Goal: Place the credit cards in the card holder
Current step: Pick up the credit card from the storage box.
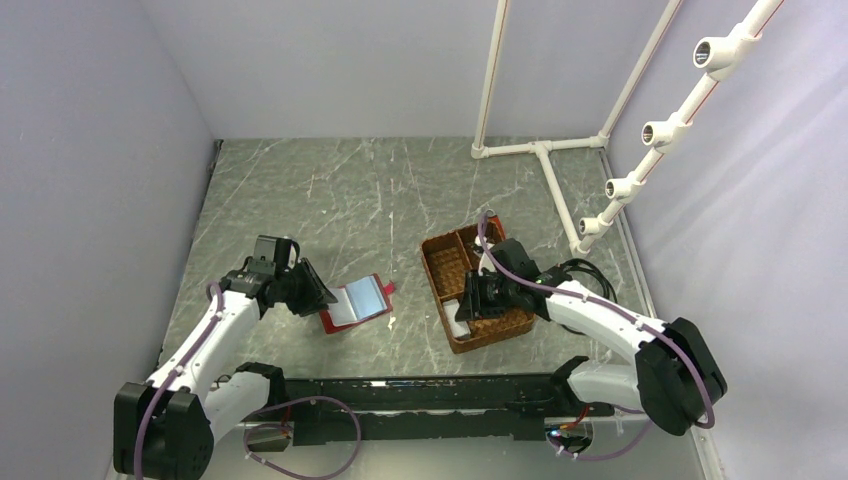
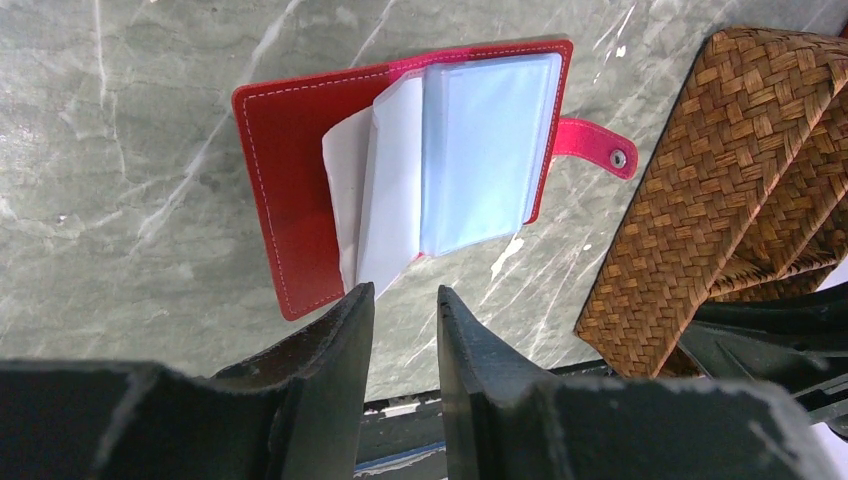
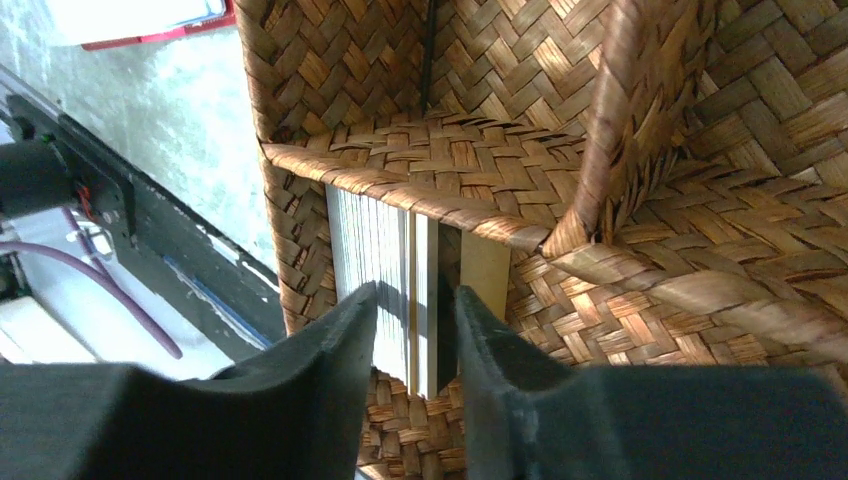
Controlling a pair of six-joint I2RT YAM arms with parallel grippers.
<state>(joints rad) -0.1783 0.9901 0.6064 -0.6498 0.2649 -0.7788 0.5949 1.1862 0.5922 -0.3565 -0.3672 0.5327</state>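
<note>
The dark red card holder lies open on the table, its clear inner sleeves facing up. In the left wrist view the card holder is just ahead of my left gripper, which is open and empty, its left fingertip over the sleeves' near corner. My left gripper sits at the holder's left side. My right gripper reaches into the near compartment of the woven basket. There several white-grey credit cards and a tan one stand on edge. My right gripper is open, its jaws straddling the white cards.
The brown woven basket stands right of the card holder and shows in the left wrist view and the right wrist view. A white pipe frame stands at the back right. A black rail runs along the near edge.
</note>
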